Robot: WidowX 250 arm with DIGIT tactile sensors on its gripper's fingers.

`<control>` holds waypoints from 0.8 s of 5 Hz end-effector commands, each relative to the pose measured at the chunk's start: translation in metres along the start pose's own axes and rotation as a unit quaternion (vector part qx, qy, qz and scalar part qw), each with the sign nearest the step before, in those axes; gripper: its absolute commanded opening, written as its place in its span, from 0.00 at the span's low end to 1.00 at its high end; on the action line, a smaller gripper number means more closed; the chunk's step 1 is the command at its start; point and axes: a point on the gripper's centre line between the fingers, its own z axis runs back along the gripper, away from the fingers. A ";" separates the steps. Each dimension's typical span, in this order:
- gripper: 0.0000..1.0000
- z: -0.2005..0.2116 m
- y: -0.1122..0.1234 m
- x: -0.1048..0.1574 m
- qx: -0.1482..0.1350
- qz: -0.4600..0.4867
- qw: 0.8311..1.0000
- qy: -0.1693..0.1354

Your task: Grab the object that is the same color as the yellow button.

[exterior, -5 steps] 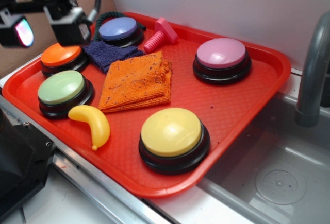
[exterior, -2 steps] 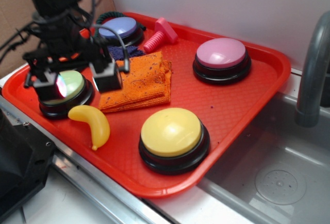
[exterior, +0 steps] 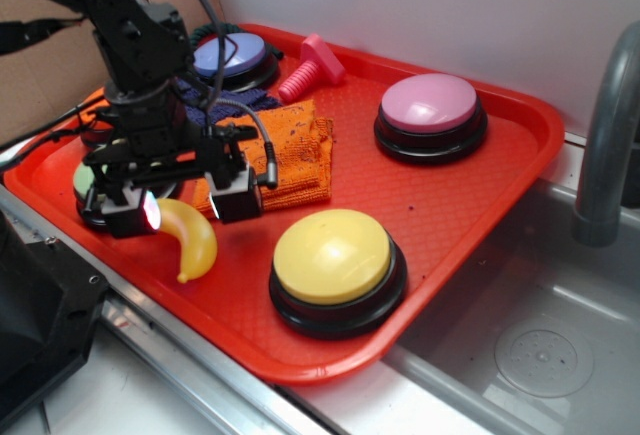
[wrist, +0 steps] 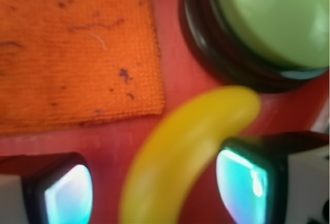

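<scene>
The hand (exterior: 182, 207) hangs low over the red tray (exterior: 470, 190) with its fingers spread apart, released, straddling the yellow toy banana (wrist: 180, 152), which lies between the two pads (wrist: 242, 183). Just beyond the banana sits the pale green button (wrist: 268, 18), beside it the orange cloth (wrist: 72, 49). The yellow button (exterior: 333, 255) stands off to one side.

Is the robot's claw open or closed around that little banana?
Open: the gripper has one pad on each side of the banana, neither pressing it.
</scene>
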 end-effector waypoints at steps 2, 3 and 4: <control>0.00 -0.009 -0.007 0.004 -0.014 -0.005 1.000 0.025; 0.00 -0.008 -0.008 0.003 -0.012 -0.005 1.000 0.019; 0.00 0.006 -0.009 0.007 0.003 -0.039 0.999 -0.006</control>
